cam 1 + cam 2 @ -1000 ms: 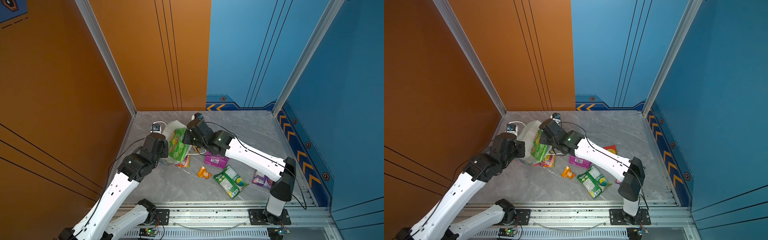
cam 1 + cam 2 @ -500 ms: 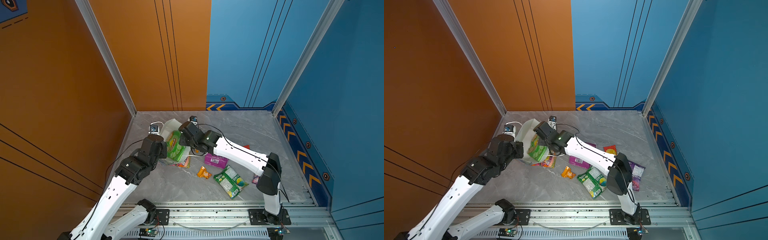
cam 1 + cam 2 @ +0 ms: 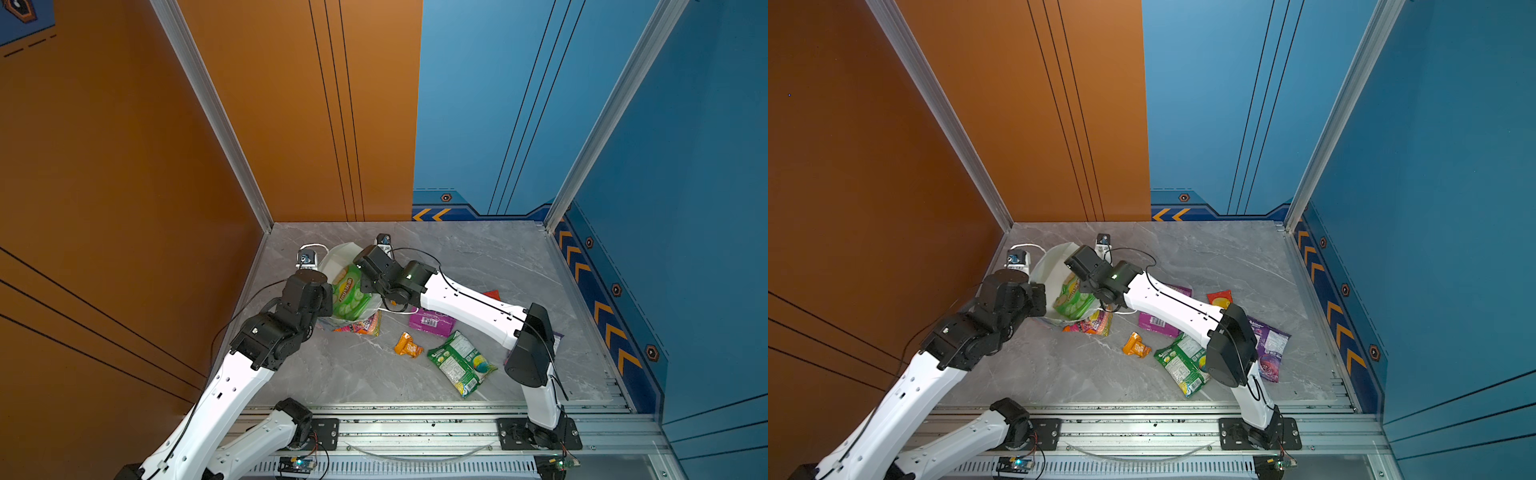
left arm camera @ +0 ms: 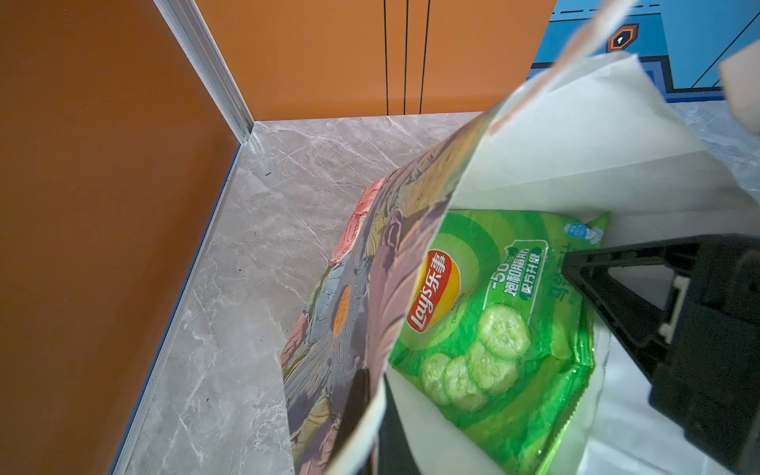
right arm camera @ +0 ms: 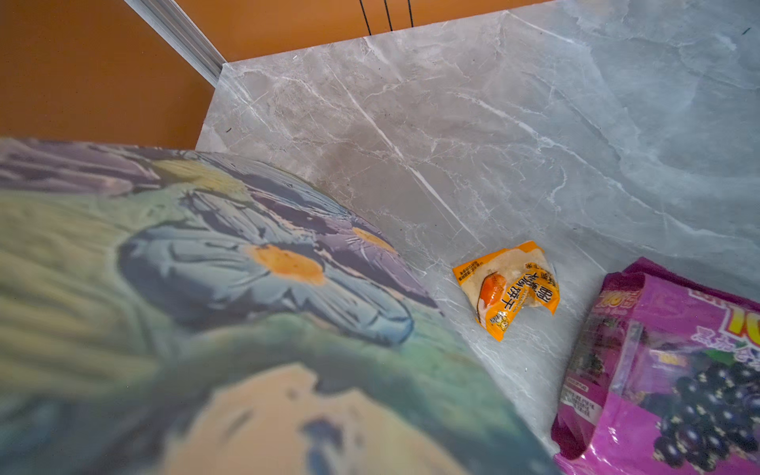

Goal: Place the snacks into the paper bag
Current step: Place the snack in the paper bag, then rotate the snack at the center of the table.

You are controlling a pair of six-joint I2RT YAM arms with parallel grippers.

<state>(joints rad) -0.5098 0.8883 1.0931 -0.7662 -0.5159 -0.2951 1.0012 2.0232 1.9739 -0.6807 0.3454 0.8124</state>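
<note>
Left fingers (image 4: 388, 444) clenched on paper bag (image 4: 362, 288) rim, likely holding its mouth open; Lay's packet (image 4: 493, 329) lies inside, touching right fingers (image 4: 608, 288), whose grip I cannot tell; orange packet (image 5: 508, 288) waits on counter (image 3: 478, 257) near them, outside.

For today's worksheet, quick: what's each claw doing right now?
Left claw: closed on bag.
Right claw: inside bag, by chips; cannot tell.

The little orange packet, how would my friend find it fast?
On the grey marble table, look near the middle. The small orange packet lies close to the magenta grape pouch and the long green packet. It is the smallest, the orange one nearer the long green packet.
</note>
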